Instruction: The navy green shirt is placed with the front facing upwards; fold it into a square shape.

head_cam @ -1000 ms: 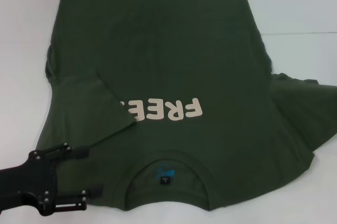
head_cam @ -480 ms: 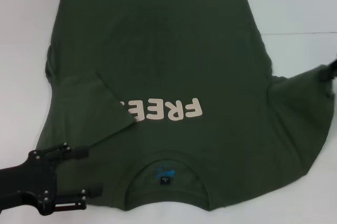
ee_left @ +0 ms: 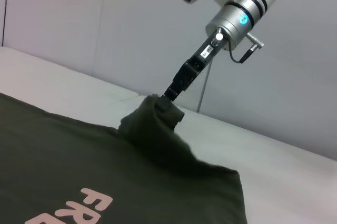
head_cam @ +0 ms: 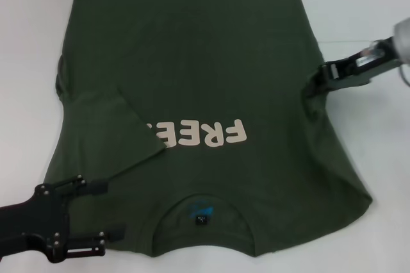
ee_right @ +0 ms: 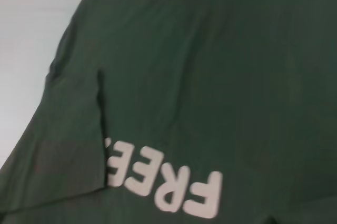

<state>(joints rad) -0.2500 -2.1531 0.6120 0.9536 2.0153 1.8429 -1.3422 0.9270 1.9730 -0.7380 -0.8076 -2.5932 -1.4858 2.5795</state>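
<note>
We see a white table (head_cam: 378, 4) spread under everything, bare along its edges. Behind it, in the left wrist view, stands a pale panelled wall (ee_left: 95, 19) with vertical seams.

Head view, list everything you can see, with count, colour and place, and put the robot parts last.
shirt: one, dark olive green, spread front up across the table, collar nearest the robot, left sleeve folded in over the chest.
lettering: one, cream, on the chest, partly covered by the folded sleeve.
neck tag: one, black, inside the collar.
table: one, white, under the shirt.
left end effector: one, black, open, over the shirt's near left corner.
right end effector: one, black, shut on the right sleeve, lifting it.
</note>
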